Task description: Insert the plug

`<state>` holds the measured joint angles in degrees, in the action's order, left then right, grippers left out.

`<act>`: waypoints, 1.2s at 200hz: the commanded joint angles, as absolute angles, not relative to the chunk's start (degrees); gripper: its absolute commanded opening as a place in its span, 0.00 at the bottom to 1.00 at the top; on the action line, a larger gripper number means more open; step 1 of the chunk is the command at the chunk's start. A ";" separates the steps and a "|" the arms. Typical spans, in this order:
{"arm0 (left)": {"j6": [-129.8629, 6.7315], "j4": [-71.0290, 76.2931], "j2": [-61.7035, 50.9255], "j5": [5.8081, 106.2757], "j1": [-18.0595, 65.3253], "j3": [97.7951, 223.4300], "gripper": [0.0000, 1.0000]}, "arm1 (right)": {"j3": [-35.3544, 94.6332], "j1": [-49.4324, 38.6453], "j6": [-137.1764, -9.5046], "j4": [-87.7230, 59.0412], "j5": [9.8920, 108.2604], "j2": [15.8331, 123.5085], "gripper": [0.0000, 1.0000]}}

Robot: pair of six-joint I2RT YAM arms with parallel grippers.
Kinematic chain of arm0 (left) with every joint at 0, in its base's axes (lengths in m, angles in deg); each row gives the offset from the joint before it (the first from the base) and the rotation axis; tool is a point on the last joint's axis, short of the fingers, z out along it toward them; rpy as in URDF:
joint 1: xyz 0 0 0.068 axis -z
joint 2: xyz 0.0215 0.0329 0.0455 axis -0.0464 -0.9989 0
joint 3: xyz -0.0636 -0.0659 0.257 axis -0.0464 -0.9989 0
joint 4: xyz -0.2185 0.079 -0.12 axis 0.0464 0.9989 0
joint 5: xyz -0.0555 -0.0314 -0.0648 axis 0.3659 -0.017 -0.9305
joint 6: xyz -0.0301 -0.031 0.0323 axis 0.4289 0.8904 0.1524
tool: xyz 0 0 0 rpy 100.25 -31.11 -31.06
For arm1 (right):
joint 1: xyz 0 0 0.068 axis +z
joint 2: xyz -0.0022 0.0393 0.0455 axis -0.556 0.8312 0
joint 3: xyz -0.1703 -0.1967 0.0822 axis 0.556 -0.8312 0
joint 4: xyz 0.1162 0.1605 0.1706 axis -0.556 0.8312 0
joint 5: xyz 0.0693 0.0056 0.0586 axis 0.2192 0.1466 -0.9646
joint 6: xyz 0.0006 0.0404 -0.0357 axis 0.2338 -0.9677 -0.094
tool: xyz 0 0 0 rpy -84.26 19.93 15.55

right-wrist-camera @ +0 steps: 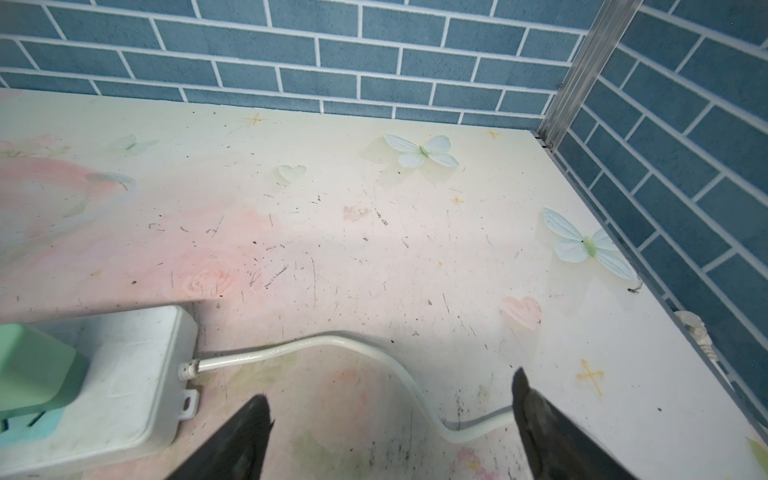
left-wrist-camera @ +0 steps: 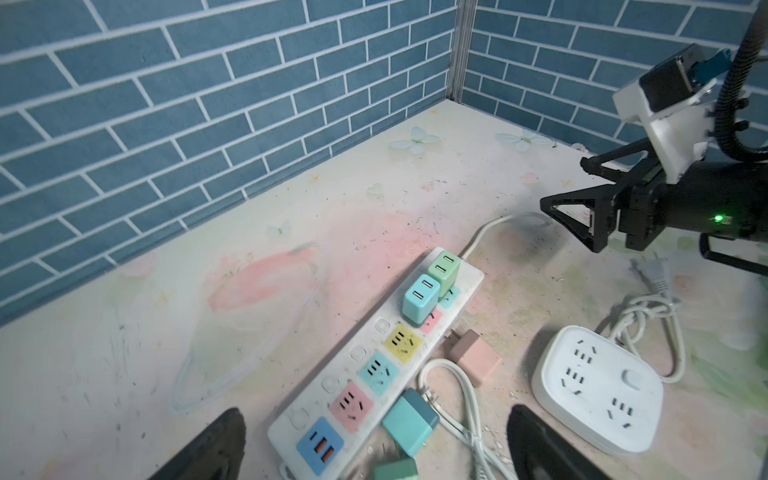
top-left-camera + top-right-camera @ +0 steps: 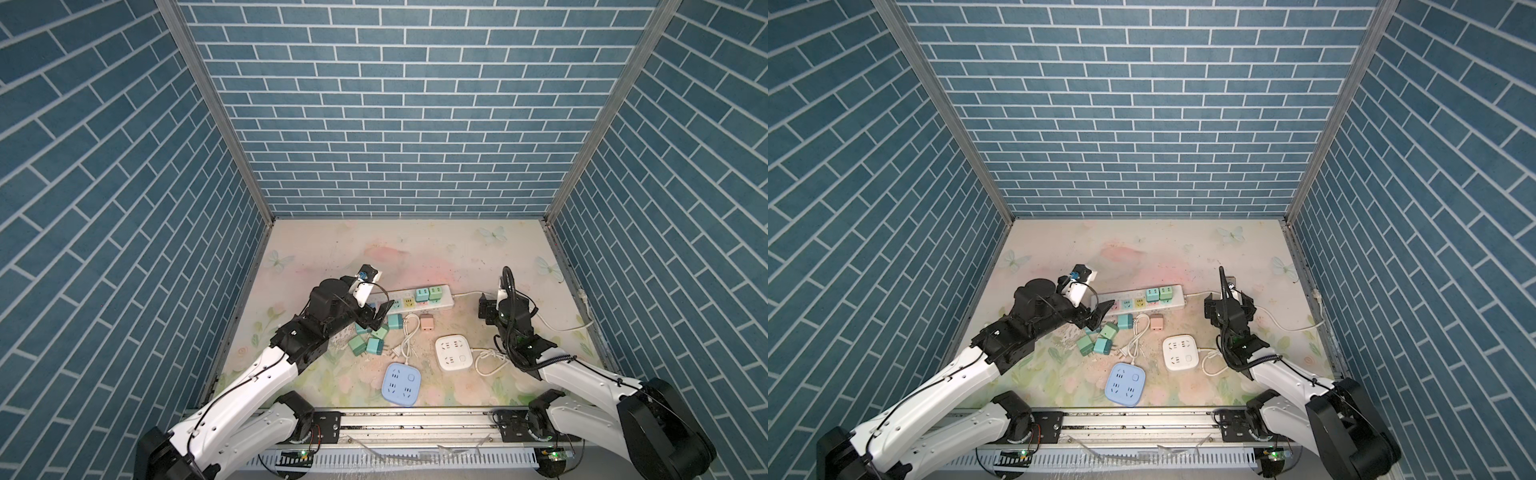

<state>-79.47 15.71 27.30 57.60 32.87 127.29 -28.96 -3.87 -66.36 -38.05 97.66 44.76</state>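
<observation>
A white power strip (image 3: pixel 444 297) (image 3: pixel 1177 297) (image 2: pixel 357 353) with coloured sockets lies across the middle of the table. A teal plug (image 2: pixel 419 299) and a green plug (image 2: pixel 445 272) stand inserted at its cord end. Loose plugs lie in front of it: a teal one (image 2: pixel 409 422) (image 3: pixel 394 321), a pink one (image 2: pixel 476 361) (image 3: pixel 427 322) and a green-teal cluster (image 3: pixel 370 343). My left gripper (image 3: pixel 374 318) (image 3: pixel 1096 316) (image 2: pixel 376 415) hovers open over the strip's left end, holding nothing. My right gripper (image 3: pixel 484 309) (image 3: pixel 1227 301) (image 1: pixel 390 386) (image 2: pixel 563 183) is open and empty over the strip's cord (image 1: pixel 332 343).
A white square socket block (image 3: pixel 454 352) with its coiled cord sits front right. A blue square socket block (image 3: pixel 402 384) lies near the front edge. A looped white cable (image 3: pixel 405 336) rests between the plugs. Brick-patterned walls close in three sides.
</observation>
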 commanded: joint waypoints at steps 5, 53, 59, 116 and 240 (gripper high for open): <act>-67.80 15.68 29.75 51.03 32.76 121.91 1.00 | -26.63 -4.07 -68.34 -36.68 98.06 44.95 0.89; -49.96 22.92 37.82 70.09 32.76 118.26 0.99 | -21.09 -3.34 -77.93 -21.46 89.29 41.15 0.79; -49.61 24.54 39.19 73.93 32.77 117.86 1.00 | -22.01 -2.99 -79.29 -21.85 86.82 40.37 0.78; -61.32 24.84 55.94 81.72 32.72 106.08 1.00 | -20.95 6.98 -83.02 -19.47 81.40 42.21 0.69; -59.00 24.80 52.81 81.81 32.72 106.00 1.00 | -9.87 19.85 -78.99 -10.17 85.54 55.54 0.52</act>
